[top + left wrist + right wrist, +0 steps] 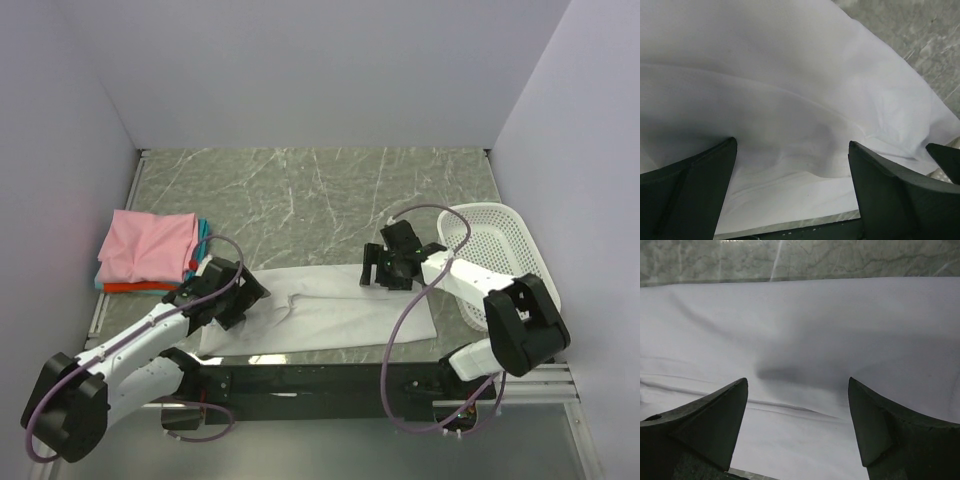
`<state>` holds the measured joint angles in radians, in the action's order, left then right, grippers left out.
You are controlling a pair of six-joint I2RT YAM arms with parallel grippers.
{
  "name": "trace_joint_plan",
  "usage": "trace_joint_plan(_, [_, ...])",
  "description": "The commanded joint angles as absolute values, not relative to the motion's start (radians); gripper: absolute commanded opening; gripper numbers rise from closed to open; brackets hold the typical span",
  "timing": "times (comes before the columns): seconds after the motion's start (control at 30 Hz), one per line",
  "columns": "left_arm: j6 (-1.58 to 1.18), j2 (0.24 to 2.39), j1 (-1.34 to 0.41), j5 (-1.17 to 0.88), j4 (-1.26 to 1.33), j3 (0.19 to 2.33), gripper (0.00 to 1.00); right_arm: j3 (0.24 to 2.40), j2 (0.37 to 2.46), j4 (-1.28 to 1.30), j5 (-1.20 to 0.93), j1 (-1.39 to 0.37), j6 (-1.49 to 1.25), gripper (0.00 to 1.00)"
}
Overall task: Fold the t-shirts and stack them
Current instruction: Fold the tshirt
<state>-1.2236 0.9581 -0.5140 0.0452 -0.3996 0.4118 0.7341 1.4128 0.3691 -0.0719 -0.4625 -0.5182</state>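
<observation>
The likeliest slip from here is an uneven pinch. The white t-shirt (330, 310) lies slack, with ridges and overlapping layers, so a pincer that closes on the top layer alone, or one side that lifts ahead of the other, would probably skew the fold or drag the cloth toward the near edge of the table (300, 190), which the hem almost reaches. A second worry is the stack of folded shirts (150, 250), pink on top with teal and orange-red beneath. The left pincer (792, 185) hangs just to the right of that stack and a little nearer the arm bases, so a wide swing could nudge it. The white shirt is spread as a long band to the right of the stack, nearer the bases. Its left end sits under the left pincer, whose jaws stand wide apart and hold nothing. The right pincer (797, 425), well away from the stack on the same side, hovers over the shirt's far right portion, likewise wide and empty. Whether either pair of tips touches the cloth cannot be told. Beyond it, farthest from the stack, is the basket (500, 250).
</observation>
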Motion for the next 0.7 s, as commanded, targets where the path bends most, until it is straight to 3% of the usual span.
trace_joint_plan(0.0, [-1.216,0.968,-0.515,0.126,-0.330,0.396,1.00,0.733,1.433,0.334,-0.072,-0.466,-0.528,0.87])
trace_joint_plan(0.2, [-1.224,1.064,-0.509,0.152,-0.281,0.402,0.99,0.683,1.381,0.364,-0.011,-0.466,-0.506,0.88])
trace_joint_plan(0.33, [-1.200,1.223,-0.485,0.150,-0.201,0.432,0.99,0.602,1.330,0.342,-0.090,-0.466,-0.503,0.87])
trace_joint_plan(0.53, [-1.074,1.532,-0.442,0.106,-0.180,0.707,0.99,0.505,1.200,0.359,-0.130,-0.526,-0.551,0.88])
trace_joint_plan(0.67, [-1.009,1.783,-0.440,0.060,-0.216,1.016,0.99,0.457,1.089,0.387,-0.136,-0.609,-0.601,0.88])
